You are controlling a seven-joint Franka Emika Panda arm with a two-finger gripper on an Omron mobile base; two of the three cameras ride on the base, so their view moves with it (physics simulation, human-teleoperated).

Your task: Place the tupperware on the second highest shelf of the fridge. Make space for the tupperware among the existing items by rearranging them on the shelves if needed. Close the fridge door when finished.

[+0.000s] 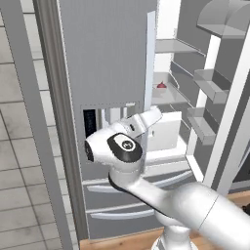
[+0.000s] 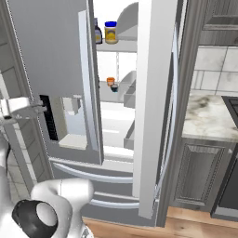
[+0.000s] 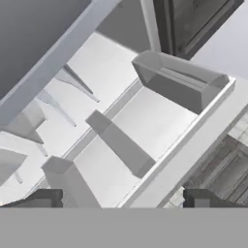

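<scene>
Hand view: the gripper (image 3: pixel 123 198) is seen with its jaws spread wide, nothing held, before the grey lipped bins (image 3: pixel 179 82) of the fridge door (image 3: pixel 160 145).

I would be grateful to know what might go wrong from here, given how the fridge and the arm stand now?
1. The fridge door stands open beside the door with the dispenser, leaving a narrow gap; the arm may clip an edge reaching in.
2. The dark bottle and yellow jar sit close together on a shelf; rearranging could topple one.
3. The end effector is open and holds nothing, so the tupperware must still be fetched.
</scene>
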